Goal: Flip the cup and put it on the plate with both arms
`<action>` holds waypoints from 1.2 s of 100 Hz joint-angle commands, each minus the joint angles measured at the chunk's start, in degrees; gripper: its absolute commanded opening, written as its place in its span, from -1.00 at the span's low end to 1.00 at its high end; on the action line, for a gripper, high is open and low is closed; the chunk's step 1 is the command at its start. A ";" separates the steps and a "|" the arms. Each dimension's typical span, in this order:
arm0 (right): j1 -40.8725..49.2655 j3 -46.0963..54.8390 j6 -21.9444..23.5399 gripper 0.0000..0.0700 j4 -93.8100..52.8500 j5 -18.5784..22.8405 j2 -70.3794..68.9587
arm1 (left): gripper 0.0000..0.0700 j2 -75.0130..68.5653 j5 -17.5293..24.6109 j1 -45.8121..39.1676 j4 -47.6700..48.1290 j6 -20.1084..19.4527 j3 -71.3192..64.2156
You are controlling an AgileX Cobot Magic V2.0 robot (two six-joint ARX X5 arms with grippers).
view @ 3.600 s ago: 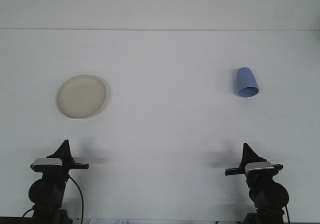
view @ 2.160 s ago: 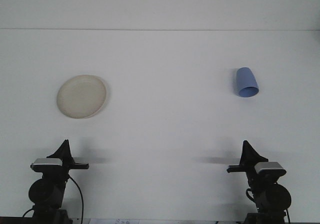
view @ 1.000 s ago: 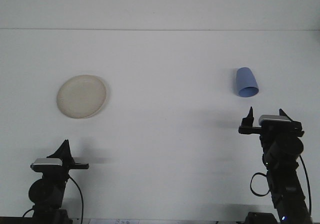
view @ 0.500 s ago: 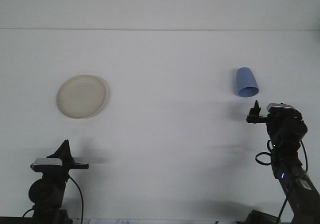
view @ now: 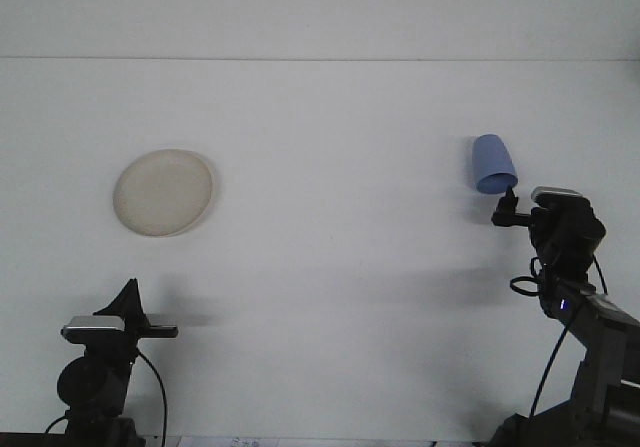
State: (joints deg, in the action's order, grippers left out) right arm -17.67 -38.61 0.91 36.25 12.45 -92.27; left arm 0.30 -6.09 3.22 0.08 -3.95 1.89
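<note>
At the lower left of the frame the left gripper (view: 132, 297) sits low over the white table (view: 330, 267), its fingers' state impossible to tell, while at right the right gripper (view: 510, 205) reaches just below the blue cup (view: 494, 164), lying on its side upper right, its fingers likewise unreadable, and the cream plate (view: 163, 192) rests far left.

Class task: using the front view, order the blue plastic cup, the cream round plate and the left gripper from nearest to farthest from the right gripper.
1. Blue plastic cup, just above the right gripper.
2. Left gripper, bottom left.
3. Cream round plate, far left; too close to call against the left gripper.
</note>
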 commanded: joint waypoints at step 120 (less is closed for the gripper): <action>1.33 -18.60 -1.84 -0.90 8.24 5.79 -23.04 | -0.96 -0.11 -0.04 0.00 -0.59 -0.31 -1.07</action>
State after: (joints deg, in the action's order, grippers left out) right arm -16.23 -56.12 -0.25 43.48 18.06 -113.73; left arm 0.30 -6.09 3.22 0.08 -3.95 1.89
